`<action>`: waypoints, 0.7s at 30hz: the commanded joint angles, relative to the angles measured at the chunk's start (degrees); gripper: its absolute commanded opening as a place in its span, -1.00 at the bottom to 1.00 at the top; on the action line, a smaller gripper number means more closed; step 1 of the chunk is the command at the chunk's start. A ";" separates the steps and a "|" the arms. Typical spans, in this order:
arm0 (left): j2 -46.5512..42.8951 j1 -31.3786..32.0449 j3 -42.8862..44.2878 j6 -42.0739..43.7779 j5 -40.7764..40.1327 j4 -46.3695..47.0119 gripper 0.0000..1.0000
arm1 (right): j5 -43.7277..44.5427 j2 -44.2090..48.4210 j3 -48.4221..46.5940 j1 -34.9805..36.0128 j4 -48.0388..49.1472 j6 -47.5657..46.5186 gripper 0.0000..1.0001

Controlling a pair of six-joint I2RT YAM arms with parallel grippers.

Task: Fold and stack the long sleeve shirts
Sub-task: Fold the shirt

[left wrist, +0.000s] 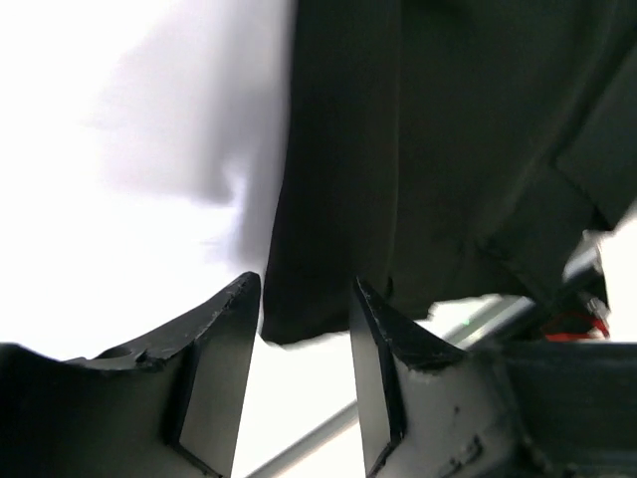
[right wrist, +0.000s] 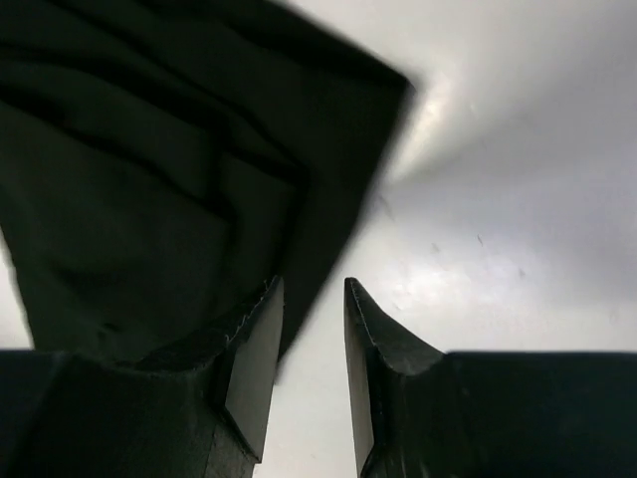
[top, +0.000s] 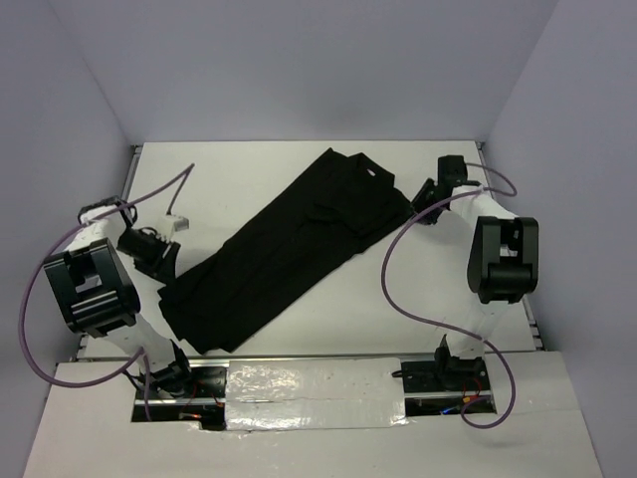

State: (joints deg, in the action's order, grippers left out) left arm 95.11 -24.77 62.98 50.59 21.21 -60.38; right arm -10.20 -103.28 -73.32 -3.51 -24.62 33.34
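Dark fingers of the left pincer fill the bottom of the left wrist view. They stand moderately apart and grip nothing. Just past their tips hangs a corner of the black shirt, its edge lying on the white desk.

In the right wrist view, the right pincer is parted more narrowly, with bare desk showing in the gap. It too holds nothing. The shirt's edge runs down beside one finger, which may brush the cloth, though the view is too dark there to be sure.

From above, the shirt lies flat on the desk as a long diagonal band, running from the near left to the far right. Its collar end is at the far right, where a small white neck label shows. The left pincer sits at the band's near-left end and the right pincer at the far-right end, just beside the shoulder. Rumpled layers lie across the upper half of the garment. Purple cables loop from both arms over the desk.
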 commanded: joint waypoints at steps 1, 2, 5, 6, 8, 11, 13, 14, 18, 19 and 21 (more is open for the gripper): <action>0.95 -2.03 7.23 -1.10 6.02 -2.64 0.08 | -1.40 -0.60 4.23 0.08 5.19 6.29 -0.22; 1.39 -2.21 9.24 -1.37 6.29 -2.81 0.09 | -1.67 -2.25 3.89 -0.01 5.20 6.73 -0.20; 2.27 -2.21 11.02 -1.81 7.53 -2.20 0.11 | -1.41 -7.44 0.29 0.08 3.36 7.61 -0.19; 2.62 -2.12 11.11 -2.16 7.62 -2.02 0.11 | -1.23 -8.68 -0.76 0.08 2.92 7.88 -0.18; 3.41 -2.21 10.41 -2.95 7.79 -1.59 0.11 | -0.79 -12.53 -4.36 0.08 1.86 7.88 -0.20; 3.24 -1.86 7.61 -3.04 7.79 -0.27 0.12 | -1.84 -16.84 -9.63 0.08 -0.16 7.35 -0.60; 2.98 -1.51 6.37 -2.86 7.18 0.96 0.12 | -1.76 -18.96 -15.08 -0.09 -1.39 7.44 -0.82; 2.98 -0.90 5.67 -2.78 6.48 1.23 0.12 | -1.84 -21.67 -17.71 -0.10 -2.18 7.26 -0.93; 4.38 1.65 5.92 -3.21 5.51 1.84 0.13 | -3.25 -30.73 -33.17 -0.18 -7.18 8.14 -1.00; 5.16 2.44 6.36 -3.30 5.51 1.76 0.12 | -5.08 -34.84 -40.25 -0.10 -7.28 9.10 -1.00; 5.79 5.34 6.54 -3.74 5.77 1.76 0.12 | -6.41 -38.81 -47.58 0.08 -7.81 10.16 -1.00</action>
State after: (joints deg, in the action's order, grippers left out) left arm 99.50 -22.44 68.60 47.55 25.50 -58.26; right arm -14.61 -137.73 -111.72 -3.40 -29.89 41.56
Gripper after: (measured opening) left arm 0.561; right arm 0.009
